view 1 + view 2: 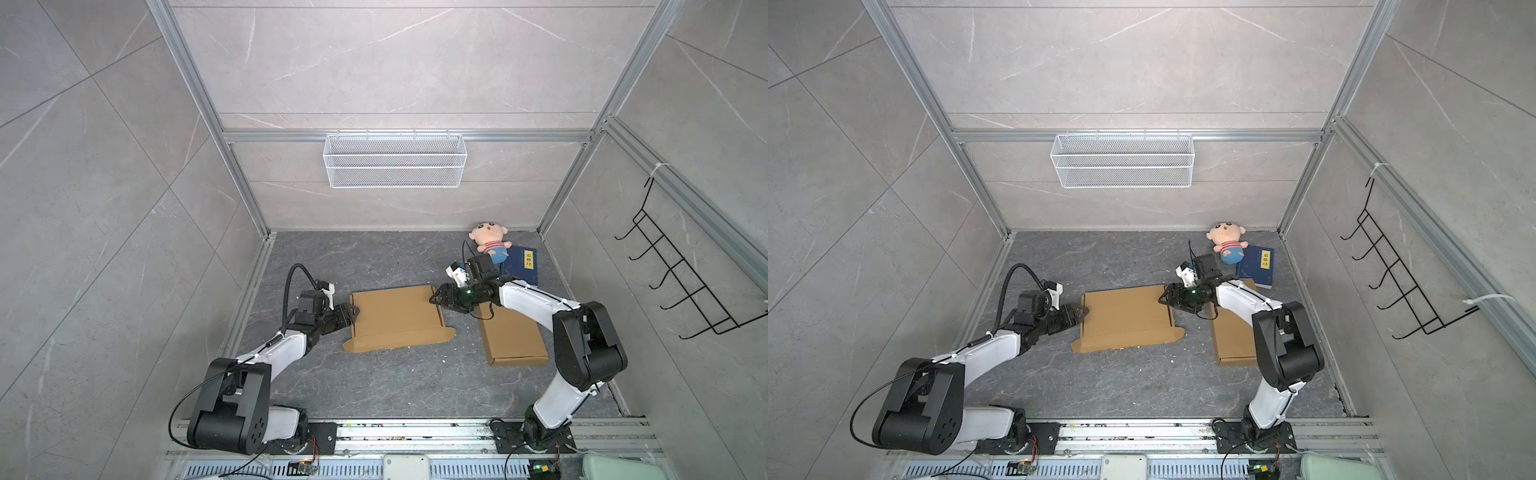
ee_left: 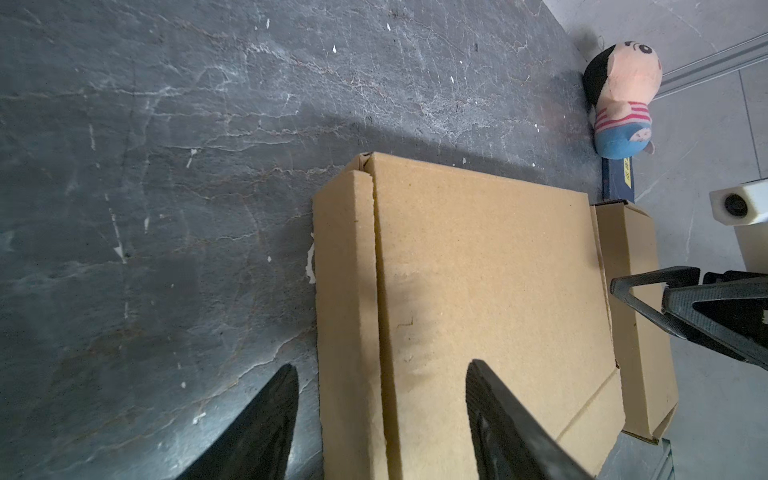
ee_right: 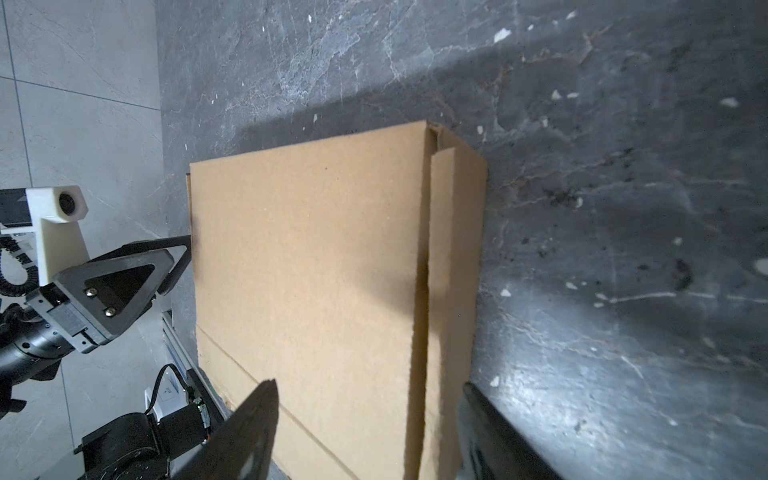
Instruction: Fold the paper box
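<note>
Here, my left tool [image 1: 355, 311] stands at the left edge of the paper box [image 1: 397, 316], jaws parted and holding nothing. In the left wrist view its fingers [image 2: 270, 415] straddle the box's narrow side panel. The box lies flat at the middle of the table [image 1: 374, 386], one long flap spread toward the near edge. My right tool [image 1: 433, 300] meets the right edge, likewise parted and empty, astride the opposite panel. Farther right lie a second cardboard box [image 1: 515, 340], a plush doll [image 1: 490, 243] and a blue book [image 1: 521, 266].
</note>
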Tool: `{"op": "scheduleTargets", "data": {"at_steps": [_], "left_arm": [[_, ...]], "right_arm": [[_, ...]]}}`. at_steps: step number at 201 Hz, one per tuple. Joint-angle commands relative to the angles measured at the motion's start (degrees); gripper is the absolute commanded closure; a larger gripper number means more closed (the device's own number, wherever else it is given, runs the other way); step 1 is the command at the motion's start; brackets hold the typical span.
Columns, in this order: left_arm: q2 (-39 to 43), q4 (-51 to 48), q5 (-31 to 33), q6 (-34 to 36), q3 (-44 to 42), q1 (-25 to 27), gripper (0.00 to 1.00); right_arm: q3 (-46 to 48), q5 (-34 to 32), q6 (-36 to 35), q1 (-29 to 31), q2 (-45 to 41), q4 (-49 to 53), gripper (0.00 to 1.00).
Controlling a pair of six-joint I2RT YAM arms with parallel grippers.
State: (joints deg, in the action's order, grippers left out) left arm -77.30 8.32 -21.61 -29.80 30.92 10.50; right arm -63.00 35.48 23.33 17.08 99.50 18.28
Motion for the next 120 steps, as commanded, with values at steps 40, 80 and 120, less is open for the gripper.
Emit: {"op": "scheduleTargets", "data": {"at_steps": [40, 80, 120], "left_arm": [[-1.7, 4.7, -3.1, 0.6, -1.0, -0.1, 0.43], [-4.3, 5.3, -3.9, 1.0, -1.0, -0.2, 0.52], [-6.6, 6.8, -5.9, 0.0, -1.7, -1.0, 0.61]], "right_arm": [[0.0, 1.5, 0.0, -0.7, 1.2, -1.4, 0.30], [-0.6, 1.6, 0.0, -0.8, 1.8, -1.2, 0.30], [0.1, 1.5, 0.0, -0.9, 1.9, -1.2, 0.28]]}}
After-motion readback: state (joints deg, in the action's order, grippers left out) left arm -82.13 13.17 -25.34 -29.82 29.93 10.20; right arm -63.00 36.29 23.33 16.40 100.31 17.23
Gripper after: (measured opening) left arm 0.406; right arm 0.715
